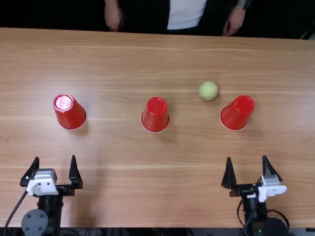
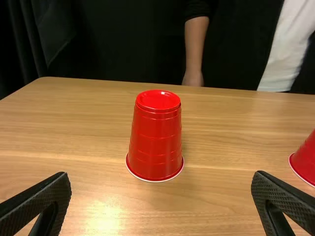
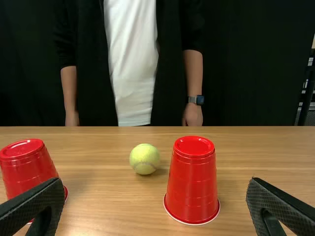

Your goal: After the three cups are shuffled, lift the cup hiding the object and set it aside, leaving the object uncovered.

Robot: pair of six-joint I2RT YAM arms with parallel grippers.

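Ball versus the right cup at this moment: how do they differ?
The ball is yellow-green and round; the right cup is red and tapered. The ball is lower than the right cup. The ball lies uncovered, a little nearer the far edge; the right cup stands upside down, rim on the table. Both rest on the table, close together but not touching.

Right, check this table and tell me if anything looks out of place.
The yellow-green tennis ball lies uncovered on the light brown wooden table, between the middle red plastic cup and the right red plastic cup. Odd for a hidden object. Those cups and the left red plastic cup stand rim-down, undamaged.
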